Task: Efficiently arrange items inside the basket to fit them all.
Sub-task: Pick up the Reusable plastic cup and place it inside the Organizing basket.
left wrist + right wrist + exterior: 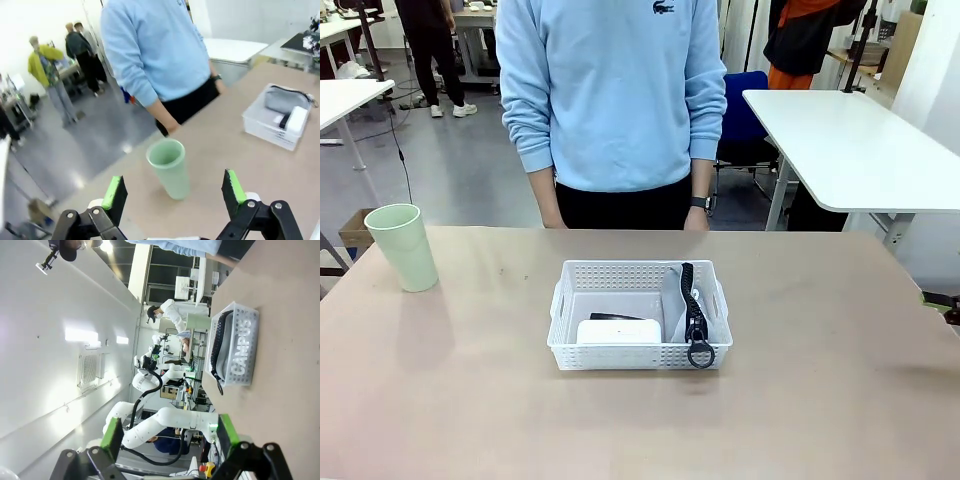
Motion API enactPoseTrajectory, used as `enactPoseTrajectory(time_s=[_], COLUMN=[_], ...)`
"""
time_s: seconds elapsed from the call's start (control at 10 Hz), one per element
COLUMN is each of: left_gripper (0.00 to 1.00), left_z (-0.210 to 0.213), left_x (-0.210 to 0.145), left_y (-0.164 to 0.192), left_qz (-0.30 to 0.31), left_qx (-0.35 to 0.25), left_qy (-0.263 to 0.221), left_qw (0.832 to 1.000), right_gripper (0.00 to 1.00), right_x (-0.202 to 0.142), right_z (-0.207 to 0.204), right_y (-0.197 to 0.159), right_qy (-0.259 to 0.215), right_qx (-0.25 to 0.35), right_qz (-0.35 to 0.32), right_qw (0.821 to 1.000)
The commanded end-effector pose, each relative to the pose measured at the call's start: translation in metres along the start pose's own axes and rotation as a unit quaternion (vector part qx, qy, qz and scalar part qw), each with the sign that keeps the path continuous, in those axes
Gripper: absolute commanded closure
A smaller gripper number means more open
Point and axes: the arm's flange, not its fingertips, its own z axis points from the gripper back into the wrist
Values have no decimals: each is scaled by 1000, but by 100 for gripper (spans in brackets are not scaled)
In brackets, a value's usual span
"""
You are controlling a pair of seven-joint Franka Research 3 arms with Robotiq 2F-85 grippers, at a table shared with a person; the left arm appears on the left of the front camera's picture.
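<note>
Our left gripper (173, 190) is standing wide open, its green pads (115, 192) flanking the cup (169, 170), which is sitting upright just ahead between them. We are judging the cup light, stiff and smooth, so easy to tip, and we are planning to squeeze its wall just below the rim. Farther ahead and to the right, the basket (260, 127) is holding the pouch (282, 99), the white device (297, 120) and a small black object (285, 121).

Our right gripper (169, 437) is gaping wide and empty, with the basket (250, 320) well ahead. Here the soft pouch's "CAMPUS" print is showing through the lattice.

The front view is adding the layout. The cup (402, 247) is standing well apart from the basket (563, 300), and some bare floor is showing behind the device.
</note>
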Motion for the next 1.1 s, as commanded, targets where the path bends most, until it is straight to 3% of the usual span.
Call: enactPoseTrajectory(time_s=[0.0,0.3,0.4,0.5,0.9,1.0], left_gripper=[0,0,0,0,0,0], left_z=[-50,-82,-90,-57,-66,-72], left_x=[-19,-12,-12,24,20,11], left_y=[-81,-100,-100,8,9,20], left_qz=[-79,-120,-99,-108,-109,-115], left_qx=[48,70,85,46,52,-40], left_qy=[-40,-92,-61,-75,-72,-83], left_qw=[995,986,990,990,990,989], right_gripper=[0,0,0,0,0,0], right_x=[-2,-2,-2,-2,-2,-2], right_z=[0,0,0,0,0,0], right_y=[4,4,4,4,4,4], right_qy=[0,0,0,0,0,0], right_qx=[4,4,4,4,4,4], right_qz=[2,2,2,2,2,2], right_qw=[1000,1000,1000,1000,1000,1000])
